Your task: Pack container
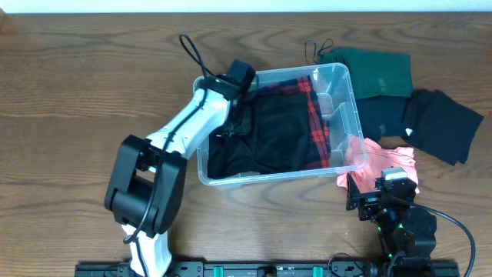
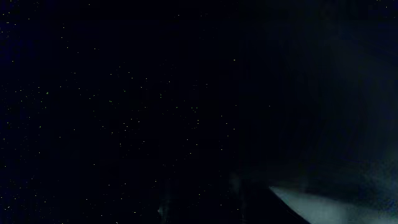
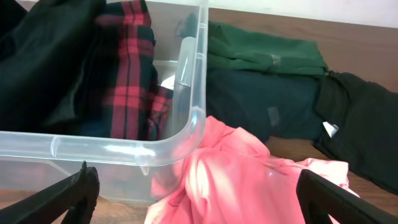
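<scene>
Sits mid-table: container (image 1: 347, 108), already holding black cloth (image 1: 269, 131) and red plaid (image 1: 314, 115). Probably light, stiff-walled, slick, so best taken at the rim. Down inside on the black cloth, left gripper (image 1: 233, 123), jaws hidden — cannot tell. Spread wide and empty, right gripper (image 3: 196, 182), facing pink garment (image 3: 230, 168) draped against the near corner. Soft, limp — pinch a fold. Beyond, green shirt (image 1: 373, 69) and dark clothes (image 1: 438, 123); open room on the table (image 1: 77, 92) to the left.
</scene>
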`<action>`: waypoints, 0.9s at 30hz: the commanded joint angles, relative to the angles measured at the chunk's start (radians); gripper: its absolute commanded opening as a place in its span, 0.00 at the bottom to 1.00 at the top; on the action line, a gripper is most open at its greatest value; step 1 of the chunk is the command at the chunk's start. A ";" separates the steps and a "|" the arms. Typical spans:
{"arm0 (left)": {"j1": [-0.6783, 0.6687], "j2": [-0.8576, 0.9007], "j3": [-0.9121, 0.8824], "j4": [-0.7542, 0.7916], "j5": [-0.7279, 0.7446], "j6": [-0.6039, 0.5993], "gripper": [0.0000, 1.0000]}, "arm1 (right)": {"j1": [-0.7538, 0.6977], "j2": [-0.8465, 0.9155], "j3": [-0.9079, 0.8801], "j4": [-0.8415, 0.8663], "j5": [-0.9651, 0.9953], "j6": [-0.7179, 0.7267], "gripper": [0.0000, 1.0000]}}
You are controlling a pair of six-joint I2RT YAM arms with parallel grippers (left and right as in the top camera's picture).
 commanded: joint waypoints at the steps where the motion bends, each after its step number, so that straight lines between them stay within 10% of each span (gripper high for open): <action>1: 0.050 -0.066 0.102 -0.072 -0.027 0.058 0.40 | -0.008 -0.006 -0.003 -0.001 -0.008 0.013 0.99; 12: -0.003 -0.236 0.188 0.050 0.255 0.163 0.41 | -0.008 -0.006 -0.003 -0.001 -0.007 0.013 0.99; 27: -0.174 0.195 0.173 0.162 0.239 0.287 0.40 | -0.008 -0.006 -0.003 -0.001 -0.008 0.013 0.99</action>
